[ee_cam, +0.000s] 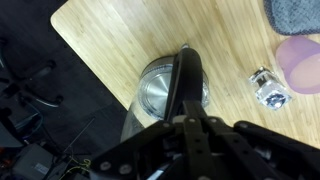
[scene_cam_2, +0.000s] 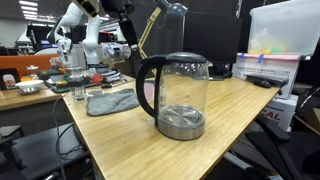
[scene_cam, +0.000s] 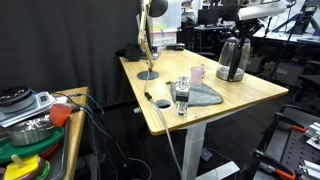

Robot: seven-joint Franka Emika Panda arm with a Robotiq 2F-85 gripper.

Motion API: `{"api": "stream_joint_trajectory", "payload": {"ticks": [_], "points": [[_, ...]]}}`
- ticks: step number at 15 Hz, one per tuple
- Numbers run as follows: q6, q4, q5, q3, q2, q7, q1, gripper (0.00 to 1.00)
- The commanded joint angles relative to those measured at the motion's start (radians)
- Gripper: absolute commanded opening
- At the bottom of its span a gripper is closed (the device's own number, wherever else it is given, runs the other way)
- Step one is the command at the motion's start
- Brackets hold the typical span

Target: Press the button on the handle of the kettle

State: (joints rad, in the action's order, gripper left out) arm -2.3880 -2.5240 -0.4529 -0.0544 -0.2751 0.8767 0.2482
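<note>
A glass kettle (scene_cam: 232,60) with a black handle and a steel base stands near one end of the wooden table (scene_cam: 255,95). It fills the foreground in an exterior view (scene_cam_2: 180,98), handle (scene_cam_2: 146,85) facing left. In the wrist view I look straight down on the kettle (ee_cam: 155,92), with its black handle (ee_cam: 188,72) running towards my fingers. My gripper (ee_cam: 190,120) is shut and empty, hovering above the handle without touching it. In an exterior view the gripper (scene_cam: 243,30) hangs just over the kettle top. I cannot make out the button.
A drinking glass (scene_cam: 181,97), a grey cloth (scene_cam: 206,95) and a pink cup (scene_cam: 197,72) sit mid-table, and a wooden lamp (scene_cam: 148,45) stands at the back. The glass (ee_cam: 268,88) and pink cup (ee_cam: 300,65) lie beside the kettle. The table edge (ee_cam: 85,65) is close.
</note>
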Motion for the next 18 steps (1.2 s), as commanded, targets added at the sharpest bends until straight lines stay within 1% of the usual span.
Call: {"api": "stream_joint_trajectory", "payload": {"ticks": [1,10,14,18], "points": [[-0.018,0.022,-0.006,0.006,0.034,0.008,0.010,0.00],[-0.024,0.042,0.011,-0.011,0.075,-0.008,0.004,0.00],[-0.034,0.034,0.059,-0.024,0.092,-0.018,-0.001,0.00],[-0.072,0.043,0.091,-0.041,0.118,-0.028,0.004,0.00]]}}
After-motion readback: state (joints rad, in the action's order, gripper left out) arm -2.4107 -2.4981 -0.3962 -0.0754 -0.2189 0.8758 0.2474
